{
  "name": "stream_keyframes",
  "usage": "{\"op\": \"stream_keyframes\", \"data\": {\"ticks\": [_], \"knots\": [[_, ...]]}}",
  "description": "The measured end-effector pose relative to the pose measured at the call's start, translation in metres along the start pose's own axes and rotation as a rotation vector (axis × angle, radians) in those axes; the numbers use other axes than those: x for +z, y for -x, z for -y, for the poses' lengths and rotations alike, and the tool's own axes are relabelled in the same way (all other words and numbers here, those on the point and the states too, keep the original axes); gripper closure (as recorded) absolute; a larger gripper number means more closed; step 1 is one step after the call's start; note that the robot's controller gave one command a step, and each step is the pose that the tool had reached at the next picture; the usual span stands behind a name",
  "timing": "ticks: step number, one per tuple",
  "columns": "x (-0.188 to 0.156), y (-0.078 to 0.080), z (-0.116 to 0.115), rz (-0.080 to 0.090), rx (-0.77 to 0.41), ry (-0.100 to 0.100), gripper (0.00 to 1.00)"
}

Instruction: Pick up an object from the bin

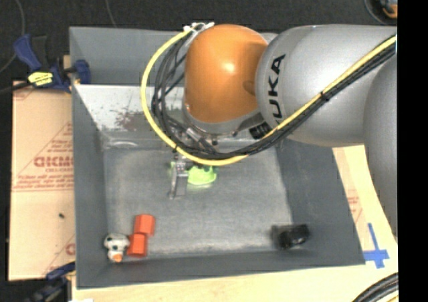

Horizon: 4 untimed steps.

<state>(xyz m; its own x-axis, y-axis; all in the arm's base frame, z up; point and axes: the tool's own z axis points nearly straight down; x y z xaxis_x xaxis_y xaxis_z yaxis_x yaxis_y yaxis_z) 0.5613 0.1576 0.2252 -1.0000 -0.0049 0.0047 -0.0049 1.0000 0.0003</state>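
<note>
My gripper (177, 179) reaches down into the middle of the bin, its lower end just above the floor. A small bright green thing (201, 176), rounded and flat-looking, lies right beside it on the right, partly hidden under the wrist. Whether the two touch I cannot tell.
An orange-red block (141, 234) lies near the front left corner with a small white toy (115, 247) beside it. A black lump (292, 236) sits at the front right. The arm with its orange cover and yellow cables hangs over the bin's back half.
</note>
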Motion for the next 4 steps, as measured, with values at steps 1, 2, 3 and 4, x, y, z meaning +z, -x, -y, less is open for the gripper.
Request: {"op": "stream_keyframes", "data": {"ticks": [1,2,3,4], "knots": [[-0.005,0.002,0.001,0.008,0.004,0.001,0.00],[0.063,0.032,0.044,0.009,-0.232,0.000,0.00],[0.064,0.007,0.116,0.011,-0.335,-0.003,0.00],[0.086,0.067,0.114,0.016,-0.574,-0.003,0.00]]}}
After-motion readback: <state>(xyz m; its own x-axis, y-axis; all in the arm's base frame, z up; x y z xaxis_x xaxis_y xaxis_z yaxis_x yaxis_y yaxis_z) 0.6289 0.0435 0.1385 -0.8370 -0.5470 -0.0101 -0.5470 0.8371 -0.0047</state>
